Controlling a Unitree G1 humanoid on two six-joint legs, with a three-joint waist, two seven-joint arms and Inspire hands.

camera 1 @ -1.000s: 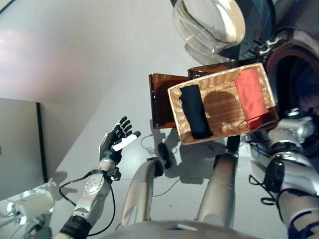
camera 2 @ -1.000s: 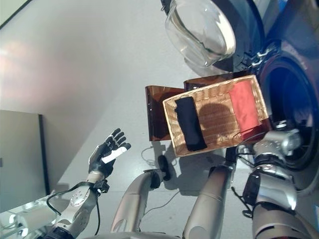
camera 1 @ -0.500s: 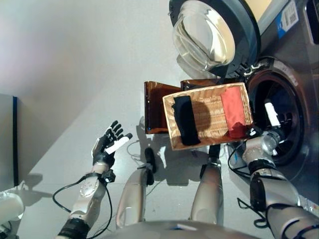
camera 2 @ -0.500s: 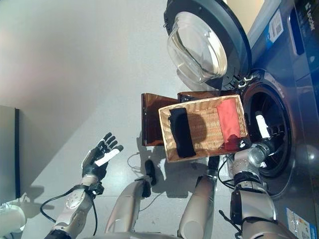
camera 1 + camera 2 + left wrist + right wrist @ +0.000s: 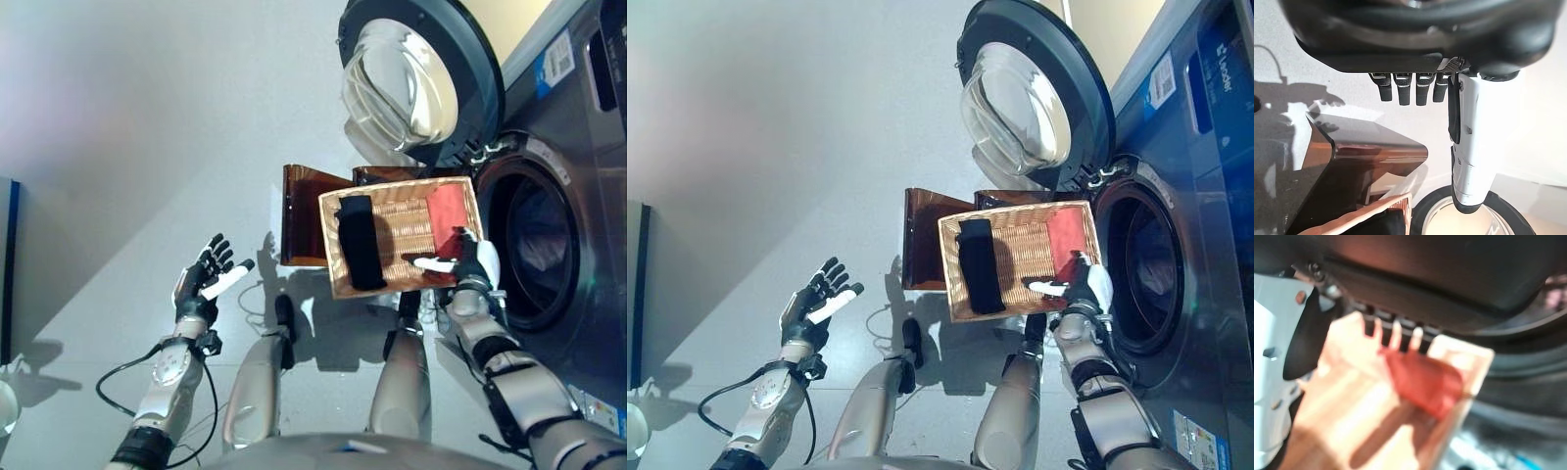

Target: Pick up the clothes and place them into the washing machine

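The wicker basket (image 5: 407, 286) rests on the dark brown box (image 5: 302, 225) in front of the washing machine. A black cloth (image 5: 358, 255) lies at its left end and a red cloth (image 5: 446, 209) at its right end. My right hand (image 5: 473, 266) is open at the basket's near right corner, thumb stretched left over the basket's inside, across the near end of the red cloth. The right wrist view shows its straight fingers (image 5: 1397, 329) above the red cloth (image 5: 1422, 384). My left hand (image 5: 200, 285) is open and empty, raised over the floor far left of the basket.
The washing machine's drum mouth (image 5: 529, 245) gapes just right of the basket. Its round glass door (image 5: 416, 78) stands swung open behind the basket. Grey floor (image 5: 147, 117) spreads to the left.
My right hand has come back out of the drum mouth to the basket's near right corner by the red cloth. The camera has shifted. The left hand has stayed raised and open.
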